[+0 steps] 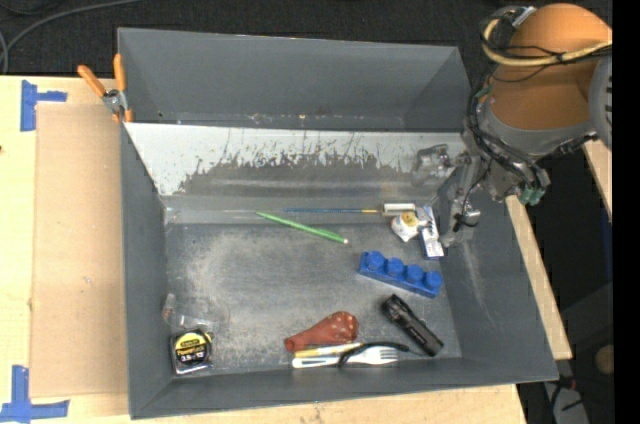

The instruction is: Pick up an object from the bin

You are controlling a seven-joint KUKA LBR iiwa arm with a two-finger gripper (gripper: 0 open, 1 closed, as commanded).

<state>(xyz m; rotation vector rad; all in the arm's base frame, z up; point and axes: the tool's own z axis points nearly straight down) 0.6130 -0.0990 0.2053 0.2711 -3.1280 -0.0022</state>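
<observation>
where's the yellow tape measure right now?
Camera view: the yellow tape measure lies on the bin floor in the view's lower-left corner, apart from the rest. Its nearest neighbours are the reddish lump and white fork to its right.

Unidentifiable small white object [404, 225] beside gripper [449, 226]

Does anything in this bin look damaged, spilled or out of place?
Only the bin's back wall and whitish, blotchy floor are odd: dark streaks and scuffs run across the wall, like wear. The blue brick, fork and tape measure lie loose, intact.
</observation>
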